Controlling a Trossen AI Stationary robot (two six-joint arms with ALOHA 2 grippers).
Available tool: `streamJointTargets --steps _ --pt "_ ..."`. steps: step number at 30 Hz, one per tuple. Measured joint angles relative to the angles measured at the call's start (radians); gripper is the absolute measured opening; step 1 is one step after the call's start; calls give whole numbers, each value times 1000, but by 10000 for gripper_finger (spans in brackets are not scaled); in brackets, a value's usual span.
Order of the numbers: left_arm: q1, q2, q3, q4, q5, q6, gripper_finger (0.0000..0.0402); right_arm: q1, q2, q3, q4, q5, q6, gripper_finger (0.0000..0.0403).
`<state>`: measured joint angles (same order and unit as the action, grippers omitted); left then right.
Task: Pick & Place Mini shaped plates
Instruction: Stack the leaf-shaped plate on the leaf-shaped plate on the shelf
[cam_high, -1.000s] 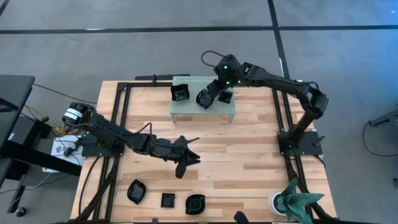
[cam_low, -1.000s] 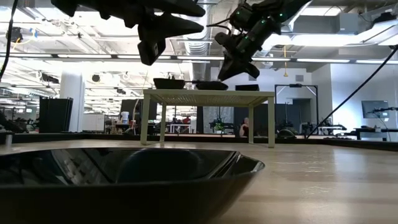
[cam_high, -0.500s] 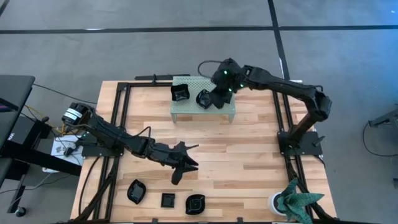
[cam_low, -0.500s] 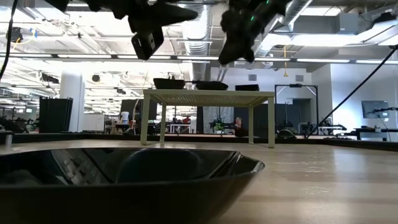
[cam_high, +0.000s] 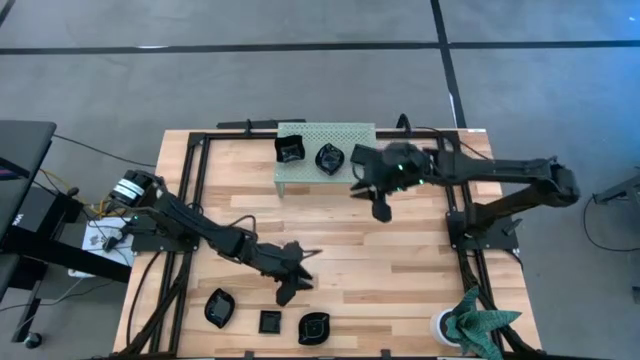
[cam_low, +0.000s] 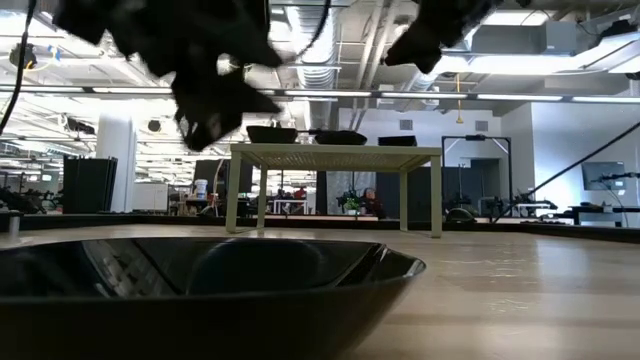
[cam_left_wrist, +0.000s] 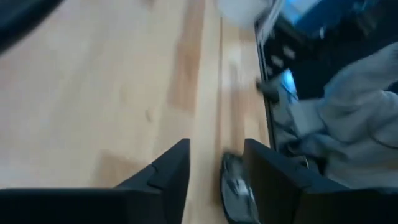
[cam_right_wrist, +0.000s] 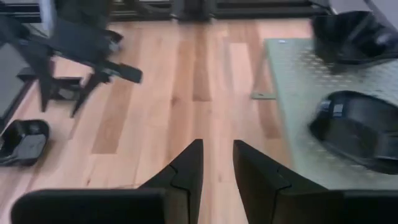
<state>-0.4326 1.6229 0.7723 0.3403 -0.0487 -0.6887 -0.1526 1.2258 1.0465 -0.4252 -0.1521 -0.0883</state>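
Glossy black plates, perforated rack — wood table

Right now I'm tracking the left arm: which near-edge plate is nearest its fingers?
The rounded plate, rightmost of three; the left gripper hovers just beyond it.

Six small glossy black dishes in view, all upright.
Three on pale green perforated rack at far side of wooden surface: squarish black dish at rack's left end, round wavy-edged black dish just beside it, small square black dish at right end, apart.
Three in row near front edge of surface: leaf-like black dish leftmost, small square black dish in middle, rounded ribbed black dish rightmost. None touching.
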Motion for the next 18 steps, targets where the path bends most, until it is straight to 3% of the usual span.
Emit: streamJointTargets --steps 6,11,18 --pt "-21 129 0 65 106 -168 168 67 -55 -157 184 0 0 82" --pt "-54 224 9 187 138 -224 156 104 -51 -176 245 0 0 82" --pt "-88 331 85 192 163 -225 150 128 -44 -176 243 0 1 82"
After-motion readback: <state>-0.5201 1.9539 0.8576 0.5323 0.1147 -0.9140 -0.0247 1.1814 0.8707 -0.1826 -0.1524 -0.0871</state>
